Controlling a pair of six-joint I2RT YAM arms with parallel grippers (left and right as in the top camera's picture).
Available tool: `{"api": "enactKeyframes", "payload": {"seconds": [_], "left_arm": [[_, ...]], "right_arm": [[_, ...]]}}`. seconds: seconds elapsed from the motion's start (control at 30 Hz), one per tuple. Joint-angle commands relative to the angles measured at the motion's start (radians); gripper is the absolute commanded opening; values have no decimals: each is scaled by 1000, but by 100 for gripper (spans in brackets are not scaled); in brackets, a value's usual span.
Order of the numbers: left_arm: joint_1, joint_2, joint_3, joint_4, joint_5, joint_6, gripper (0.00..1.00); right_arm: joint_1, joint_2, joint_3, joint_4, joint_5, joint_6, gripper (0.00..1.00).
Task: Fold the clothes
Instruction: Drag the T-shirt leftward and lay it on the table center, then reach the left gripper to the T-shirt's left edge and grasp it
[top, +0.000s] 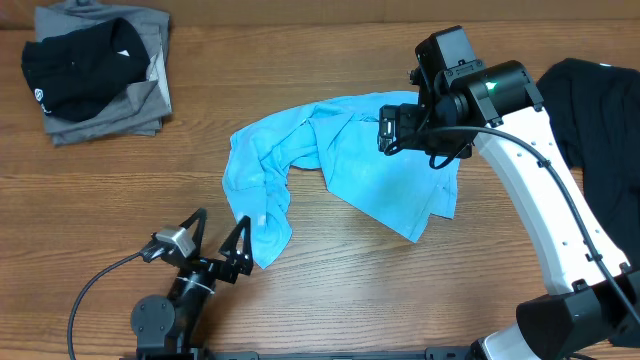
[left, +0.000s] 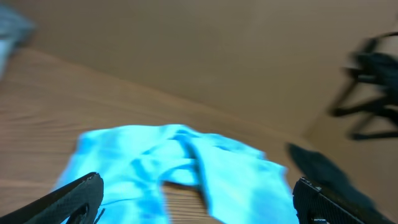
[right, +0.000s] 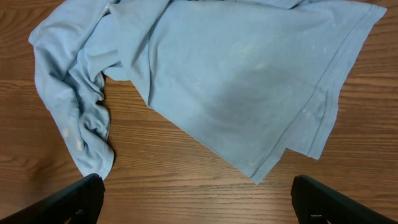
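Nearby: folded stack (top: 140, 105), black shirt (top: 605, 110)

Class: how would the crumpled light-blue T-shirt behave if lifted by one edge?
Probably floppy: the light-blue T-shirt lies in loose folds, so it should drape and hang. It looks thin, so likely light. Pushed along the wooden table, it would probably bunch rather than slide whole.

The left hand (top: 221, 222) is held well above the table and wide open, with its two fingers (top: 240, 240) spread far apart. The right arm (top: 540, 190) is stretched out and bent forward. The right hand (top: 387, 131) is held wide open too.
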Motion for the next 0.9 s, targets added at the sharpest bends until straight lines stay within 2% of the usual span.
{"api": "enactKeyframes", "payload": {"seconds": [0.0, 0.13, 0.3, 0.43, 0.57, 0.67, 0.87], "left_arm": [[-7, -6, 37, 7, 147, -45, 100], [-7, 3, 162, -68, 106, 56, 100], [-7, 135, 418, -329, -13, 179, 100], [-7, 329, 654, -566, -47, 229, 100], [-10, 547, 904, -862, -157, 229, 100], [-26, 667, 1040, -1023, -241, 228, 100], [-140, 774, 1151, -1165, -363, 182, 100]], "right_arm": [[-3, -10, -2, 2, 14, -2, 100], [-3, -8, -2, 0, 38, -2, 100], [-3, -8, -2, -2, 70, 2, 100], [-3, -8, -2, -2, 70, 2, 100], [-3, -8, -2, -1, 71, 2, 100], [-5, -8, -2, 3, 70, 2, 100], [-24, -8, -2, 10, 70, 2, 100]]}}
